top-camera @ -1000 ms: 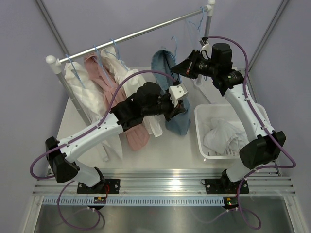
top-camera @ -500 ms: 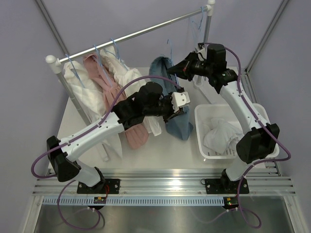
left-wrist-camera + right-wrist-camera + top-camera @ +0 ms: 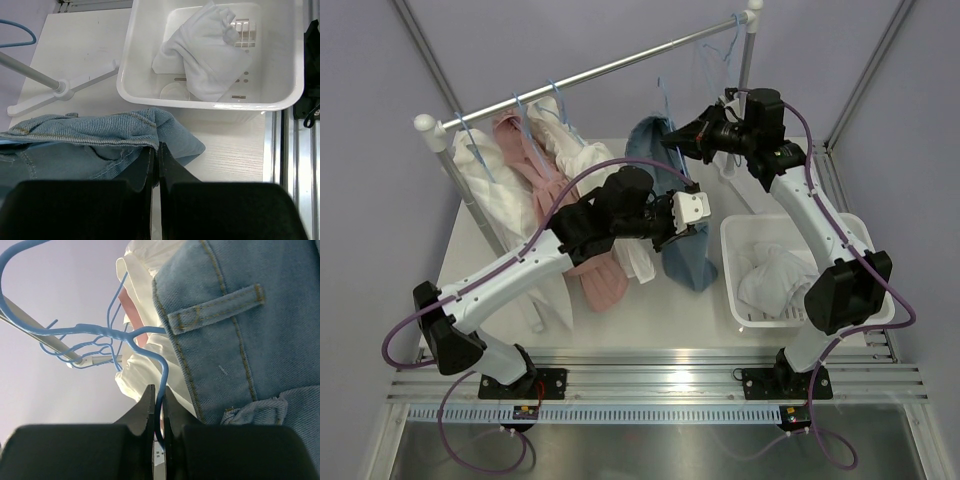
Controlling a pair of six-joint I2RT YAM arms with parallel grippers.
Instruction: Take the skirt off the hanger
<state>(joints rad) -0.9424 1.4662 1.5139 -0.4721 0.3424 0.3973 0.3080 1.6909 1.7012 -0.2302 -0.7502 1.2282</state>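
Over on the left, three garments are hanging off the rail point(image 3: 600, 70): a white one point(image 3: 485, 190), a pink one point(image 3: 535, 175) and a cream one point(image 3: 585, 160). Next along, the left gripper point(image 3: 156, 150) is pinching a fold of the one denim skirt point(image 3: 690, 260) low down, jaws clenched on the cloth. The skirt is dangling mid-table from a blue hanger point(image 3: 100, 331), which looks to be sitting just under the rail, not on it. I'm guessing the denim is going to feel floppy but weighty and grippy, so the thick waistband seam is looking like the spot to grab. The right gripper point(image 3: 159, 395) is squeezing the hanger's wire below the hook. Spare blue hangers point(image 3: 725, 40) are crowding the rail's right end; I can't count them. One white basket point(image 3: 732, 250) is holding one white cloth point(image 3: 775, 275).
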